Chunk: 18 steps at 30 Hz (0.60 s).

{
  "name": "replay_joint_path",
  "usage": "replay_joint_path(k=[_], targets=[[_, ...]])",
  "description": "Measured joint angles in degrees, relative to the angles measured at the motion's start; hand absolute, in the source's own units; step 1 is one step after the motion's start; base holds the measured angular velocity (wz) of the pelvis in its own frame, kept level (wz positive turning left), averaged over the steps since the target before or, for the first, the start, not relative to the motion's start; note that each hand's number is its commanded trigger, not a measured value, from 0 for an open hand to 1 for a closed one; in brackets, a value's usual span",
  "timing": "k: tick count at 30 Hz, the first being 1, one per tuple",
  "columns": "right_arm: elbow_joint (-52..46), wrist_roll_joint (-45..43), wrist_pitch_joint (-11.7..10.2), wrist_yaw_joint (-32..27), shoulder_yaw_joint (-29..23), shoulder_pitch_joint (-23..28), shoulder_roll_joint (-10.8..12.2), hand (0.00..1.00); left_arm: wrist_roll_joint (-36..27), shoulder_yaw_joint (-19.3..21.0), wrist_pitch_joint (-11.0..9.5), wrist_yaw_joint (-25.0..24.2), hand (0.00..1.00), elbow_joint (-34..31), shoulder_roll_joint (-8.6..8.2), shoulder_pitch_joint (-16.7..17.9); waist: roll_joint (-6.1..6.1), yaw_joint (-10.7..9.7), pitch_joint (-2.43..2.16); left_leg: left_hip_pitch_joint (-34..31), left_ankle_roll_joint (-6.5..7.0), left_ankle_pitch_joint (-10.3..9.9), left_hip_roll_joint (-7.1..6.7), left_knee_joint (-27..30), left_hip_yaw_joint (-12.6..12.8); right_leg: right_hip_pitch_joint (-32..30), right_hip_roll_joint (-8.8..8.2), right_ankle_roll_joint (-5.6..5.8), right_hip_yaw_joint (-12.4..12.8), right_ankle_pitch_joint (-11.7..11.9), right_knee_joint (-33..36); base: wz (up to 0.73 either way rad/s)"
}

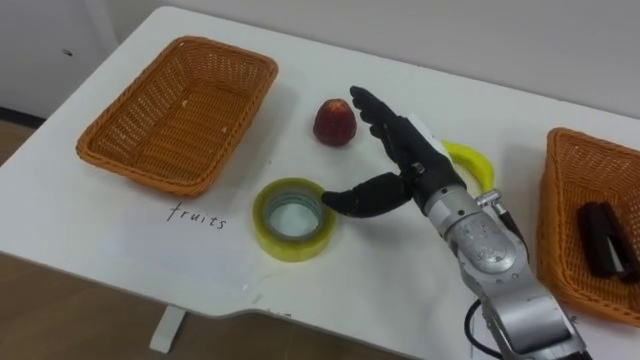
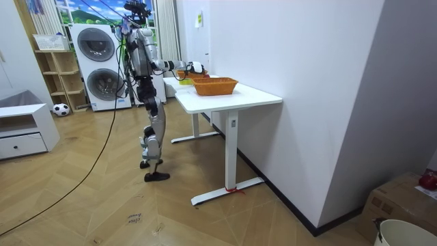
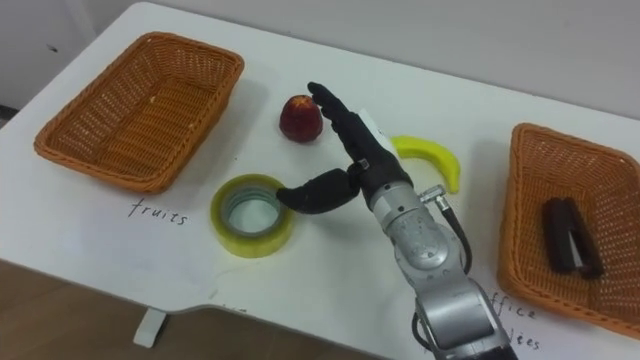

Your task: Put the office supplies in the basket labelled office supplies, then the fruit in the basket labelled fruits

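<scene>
— Where is the right robot hand [image 1: 412, 165] hovering?
— Over the bench [image 1: 120, 235], fingers wide and holding nothing, between the tape roll [image 1: 290, 248] and the apple [image 1: 334, 122]. The banana [image 1: 472, 160] is lying just beyond it.

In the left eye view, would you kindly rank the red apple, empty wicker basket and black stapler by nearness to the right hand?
1. Red apple, beside the right hand.
2. Empty wicker basket, far left.
3. Black stapler, far right.
</scene>
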Motion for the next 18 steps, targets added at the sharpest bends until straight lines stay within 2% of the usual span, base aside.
replay_joint_path(k=[6, 11, 18], targets=[[0.0, 0.0, 0.0, 0.0, 0.0, 0.0, 0.1, 0.0, 0.0, 0.0, 0.0, 0.0, 0.0, 0.0, 0.0, 0.0, -0.01, 0.0, -0.03, 0.0, 0.01, 0.0, -0.03, 0.0, 0.0, 0.0, -0.05, 0.01, 0.0, 0.0, 0.0, 0.0], [1.2, 0.0, 0.0, -0.6, 0.0, 0.0, 1.0, 0.0, 0.0, 0.0, 0.0, 0.0, 0.0, 0.0, -0.1, -0.1, 0.15, 0.1, 0.06, 0.0, 0.06, 0.2, -0.06, 0.0, 0.0, 0.0, -0.09, 0.01, -0.1, 0.0, 0.0, 0.0], [2.2, 0.0, 0.1, -1.2, 0.6, -0.6, 1.0, 0.0, 0.0, 0.0, 0.6, 0.0, 0.0, 0.0, -0.48, -0.6, 0.32, 1.4, 0.07, 0.0, 0.12, 0.2, -0.07, -0.3, 0.0, 0.0, -0.06, 0.01, -0.2, 0.0, 0.1, 0.0]])
